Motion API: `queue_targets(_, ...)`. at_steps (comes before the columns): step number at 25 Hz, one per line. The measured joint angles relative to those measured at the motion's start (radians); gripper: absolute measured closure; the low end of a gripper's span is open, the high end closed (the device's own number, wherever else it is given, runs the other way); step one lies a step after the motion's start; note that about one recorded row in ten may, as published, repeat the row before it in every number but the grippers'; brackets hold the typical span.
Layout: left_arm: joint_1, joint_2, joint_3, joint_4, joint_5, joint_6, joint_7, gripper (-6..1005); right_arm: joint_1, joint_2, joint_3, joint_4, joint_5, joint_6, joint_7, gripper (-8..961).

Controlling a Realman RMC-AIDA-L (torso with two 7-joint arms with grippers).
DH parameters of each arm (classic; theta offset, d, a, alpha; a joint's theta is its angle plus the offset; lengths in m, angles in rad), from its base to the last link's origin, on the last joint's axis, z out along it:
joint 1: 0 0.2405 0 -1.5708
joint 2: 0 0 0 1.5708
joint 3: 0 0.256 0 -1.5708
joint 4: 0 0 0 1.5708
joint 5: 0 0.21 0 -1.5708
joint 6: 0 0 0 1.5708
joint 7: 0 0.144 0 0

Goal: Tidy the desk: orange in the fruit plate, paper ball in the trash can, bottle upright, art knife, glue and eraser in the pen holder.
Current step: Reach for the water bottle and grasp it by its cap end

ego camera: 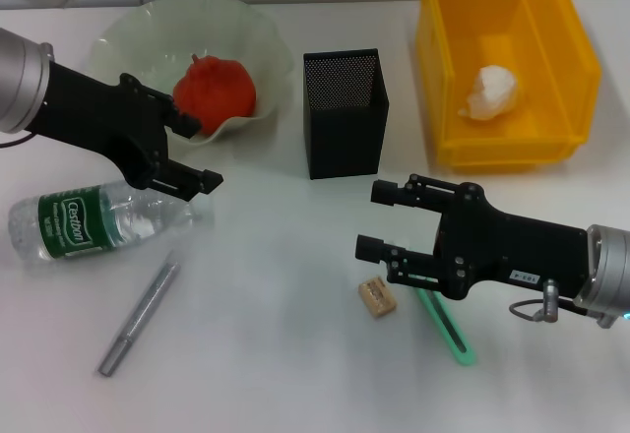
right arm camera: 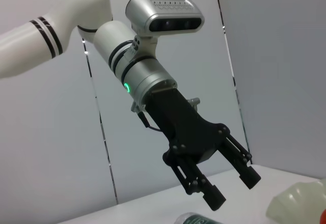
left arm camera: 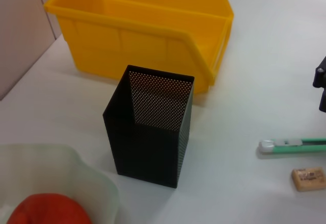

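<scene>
The orange (ego camera: 214, 91) lies in the pale-green fruit plate (ego camera: 128, 30). The paper ball (ego camera: 490, 92) lies in the yellow trash can (ego camera: 581, 59). The bottle (ego camera: 89, 218) lies on its side at the left. My left gripper (ego camera: 197, 150) is open and empty, just above the bottle's cap end; it also shows in the right wrist view (right arm camera: 233, 188). My right gripper (ego camera: 374, 220) is open and empty, just above the tan eraser (ego camera: 377, 297) and the green art knife (ego camera: 448, 327). A grey glue stick (ego camera: 138, 317) lies at the front left. The black pen holder (ego camera: 345, 113) stands in the middle.
In the left wrist view the pen holder (left arm camera: 153, 127) stands in front of the trash can (left arm camera: 142, 30), with the fruit plate (left arm camera: 76, 173), the orange (left arm camera: 48, 210), the art knife (left arm camera: 293, 144) and the eraser (left arm camera: 308, 178) around it.
</scene>
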Motion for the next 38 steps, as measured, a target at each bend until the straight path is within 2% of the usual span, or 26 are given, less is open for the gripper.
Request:
queue_targets(8, -0.008, -0.001, 0.023, 0.004, 0.034, -0.012, -0.002, 275, 0.014, 0.0, 0.0, 0.02, 0.003, 0.02, 0.0, 269)
queue_targets(10, -0.009, -0.002, 0.085, 0.0, 0.11, -0.052, -0.022, 275, 0.022, 0.0, 0.0, 0.034, 0.003, 0.025, -0.001, 269)
queue_targets(12, -0.01, -0.002, 0.106, -0.002, 0.125, -0.061, -0.029, 276, 0.031, 0.0, 0.0, 0.048, 0.004, 0.026, -0.009, 270)
queue_targets(13, -0.015, -0.002, 0.166, -0.007, 0.161, -0.079, -0.049, 276, 0.034, 0.0, 0.0, 0.055, 0.007, 0.028, -0.016, 270)
queue_targets(17, -0.026, -0.003, 0.279, -0.018, 0.236, -0.124, -0.104, 276, 0.043, 0.0, -0.005, 0.087, 0.03, 0.039, -0.039, 270)
queue_targets(21, -0.052, -0.007, 0.341, -0.074, 0.284, -0.17, -0.132, 278, 0.044, 0.0, -0.005, 0.096, 0.032, 0.04, -0.041, 270)
queue_targets(28, -0.092, -0.009, 0.355, -0.176, 0.305, -0.231, -0.142, 282, 0.039, 0.0, -0.004, 0.118, 0.032, 0.03, -0.058, 270)
queue_targets(38, -0.094, -0.008, 0.362, -0.253, 0.326, -0.309, -0.143, 287, 0.044, 0.001, -0.007, 0.129, 0.034, 0.027, -0.063, 271)
